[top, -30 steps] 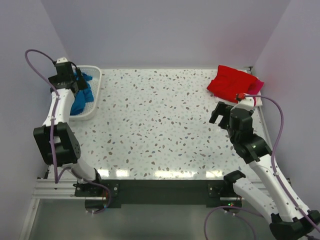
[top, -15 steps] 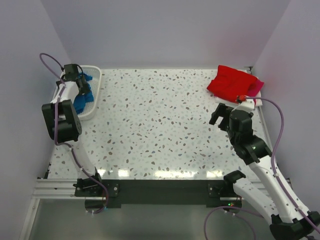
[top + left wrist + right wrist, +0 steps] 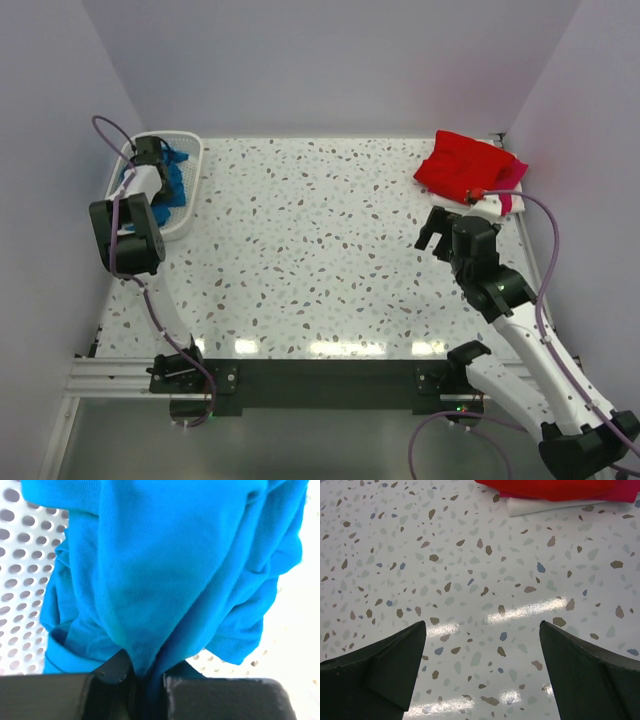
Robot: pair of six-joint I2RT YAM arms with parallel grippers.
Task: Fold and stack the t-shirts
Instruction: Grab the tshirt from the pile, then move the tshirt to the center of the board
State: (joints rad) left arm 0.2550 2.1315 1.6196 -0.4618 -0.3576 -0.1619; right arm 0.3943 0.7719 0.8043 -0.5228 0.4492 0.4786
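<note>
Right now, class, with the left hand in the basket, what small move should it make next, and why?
Probably lift straight up: the left hand is shut on a fold of the blue t-shirt, which lies in the white basket, so it must clear the rim before reaching the table.

left arm folded back, elbow raised; left gripper (image 3: 146, 672) sunk deeper into basket (image 3: 193, 160), pinching blue shirt (image 3: 165, 570). right gripper (image 3: 432, 230) held nearly still.

We see a white mesh basket (image 3: 193, 190) at the far-L corner of a speckled table (image 3: 320, 250); a flat white item (image 3: 545, 505) sits far-R, nr the wall (image 3: 330, 60).
</note>
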